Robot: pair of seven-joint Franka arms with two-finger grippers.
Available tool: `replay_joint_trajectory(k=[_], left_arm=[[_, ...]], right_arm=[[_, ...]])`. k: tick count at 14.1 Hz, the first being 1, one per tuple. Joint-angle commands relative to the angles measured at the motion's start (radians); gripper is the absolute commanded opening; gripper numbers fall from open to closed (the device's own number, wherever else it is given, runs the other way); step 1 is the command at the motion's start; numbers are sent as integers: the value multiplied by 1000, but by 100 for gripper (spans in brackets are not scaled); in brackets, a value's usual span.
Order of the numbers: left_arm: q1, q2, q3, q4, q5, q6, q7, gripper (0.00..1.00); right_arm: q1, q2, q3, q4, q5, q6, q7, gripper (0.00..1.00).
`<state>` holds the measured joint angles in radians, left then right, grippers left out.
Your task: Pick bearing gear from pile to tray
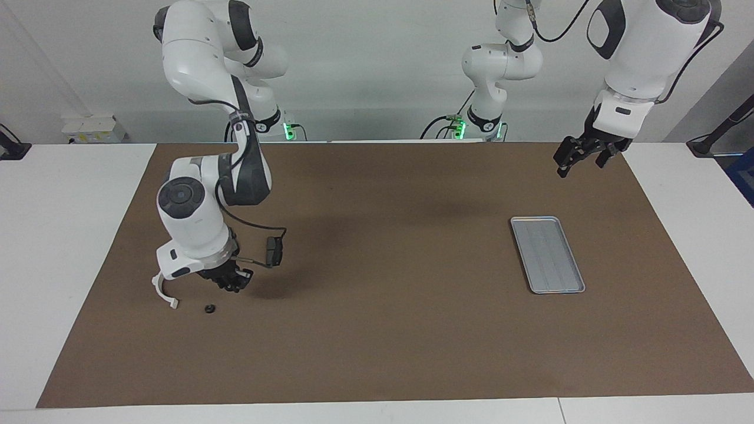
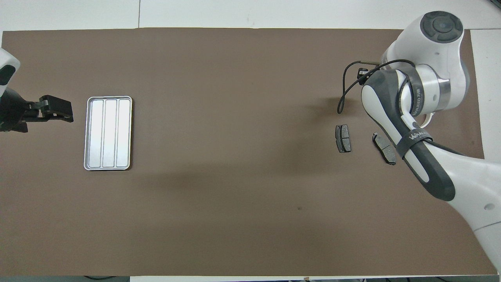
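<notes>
Hanging bent above the pile (image 1: 200, 294), right hand (image 1: 232, 284) points down.

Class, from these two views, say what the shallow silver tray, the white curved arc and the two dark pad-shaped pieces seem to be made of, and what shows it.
Shallow rectangular silver-grey tray: probably metal, with a bright satin sheen, pressed ribs and a rolled rim.
White semicircular arc: likely plastic, thin, uniformly white and matte.
Two dark grey pad-shaped pieces: dull, grainy-looking faces; material unclear, perhaps a composite.
</notes>
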<state>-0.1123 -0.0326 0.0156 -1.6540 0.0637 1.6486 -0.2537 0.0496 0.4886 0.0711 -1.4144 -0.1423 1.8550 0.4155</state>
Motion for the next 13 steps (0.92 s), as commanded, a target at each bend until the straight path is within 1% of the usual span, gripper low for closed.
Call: replay_joint_trajectory(k=[1, 3, 4, 5, 6, 8, 10, 12, 13], left_arm=[[29, -33, 1, -33, 22, -13, 80, 100], [45, -46, 3, -53, 21, -6, 149, 100], [74, -52, 3, -73, 21, 5, 171, 100], [83, -64, 3, -99, 21, 31, 175, 100], [89, -73, 3, -128, 21, 58, 183, 100], [132, -89, 3, -186, 16, 109, 208, 100], [131, -86, 3, -228, 16, 157, 208, 100], [125, -84, 1, -260, 11, 197, 208, 100], [120, -76, 1, -274, -10, 215, 206, 100]], right_arm=[[82, -76, 10, 89, 9, -205, 12, 0], [162, -117, 12, 110, 73, -264, 200, 0], [212, -133, 12, 111, 87, -266, 315, 0], [281, -137, 15, 103, 87, -248, 456, 0], [323, -140, 19, 92, 92, -220, 599, 0], [392, -139, 24, 42, 147, -145, 766, 0], [461, -131, 24, -45, 150, -18, 906, 0], [505, -124, 22, -145, 148, 119, 957, 0], [509, -119, 22, -181, 148, 169, 967, 0]])
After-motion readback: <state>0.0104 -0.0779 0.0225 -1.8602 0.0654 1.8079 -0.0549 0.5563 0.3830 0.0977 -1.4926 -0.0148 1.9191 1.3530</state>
